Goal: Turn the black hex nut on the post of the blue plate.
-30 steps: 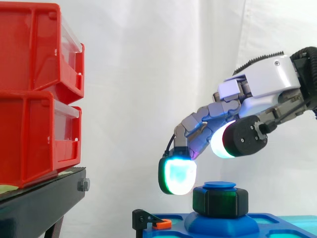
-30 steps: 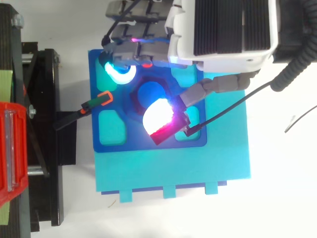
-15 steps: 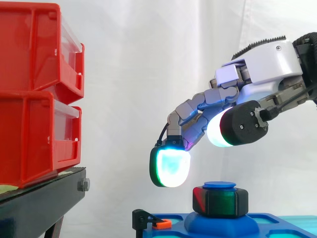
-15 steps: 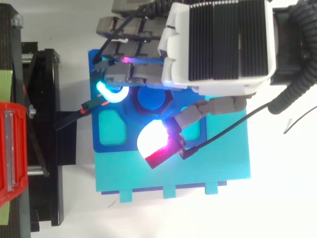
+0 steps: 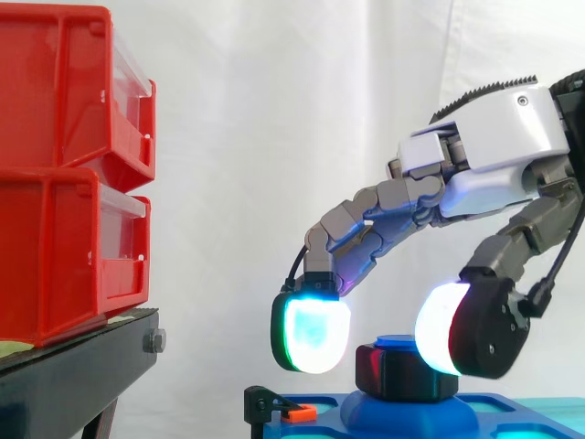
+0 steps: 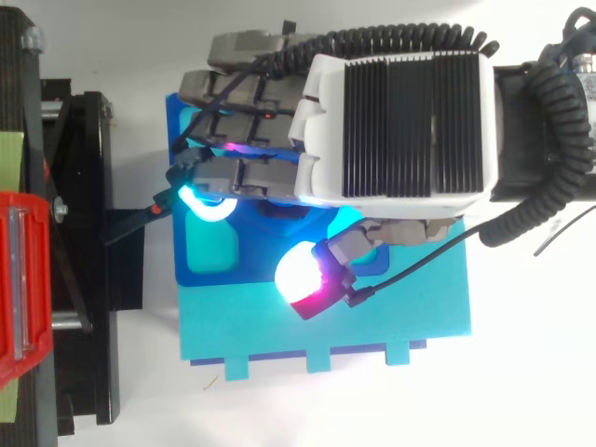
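The black hex nut (image 5: 395, 375) sits on the blue post (image 5: 391, 341) rising from the blue plate (image 5: 494, 412). My hand (image 5: 494, 146) reaches in from the right and arches over the nut. Its long fingers slope down to the left, and one cyan-green fingertip (image 5: 311, 334) hangs just left of the nut with a thin gap. The thumb's white pad (image 5: 443, 329) hangs low at the nut's right, in front of it. In the top view the hand (image 6: 391, 126) covers the nut, and the thumb's pad (image 6: 303, 277) lies over the plate's (image 6: 207, 265) near edge. Nothing is gripped.
The plate rests on a cyan base (image 6: 326, 326). A small orange-and-black clip (image 5: 292, 413) juts from the plate's left end. Stacked red bins (image 5: 64, 174) on a black stand (image 5: 73, 375) are to the left.
The hand has moved over the nut. The thumb has swung from high beside the palm down to nut level. The fingertip has sunk and shifted slightly left.
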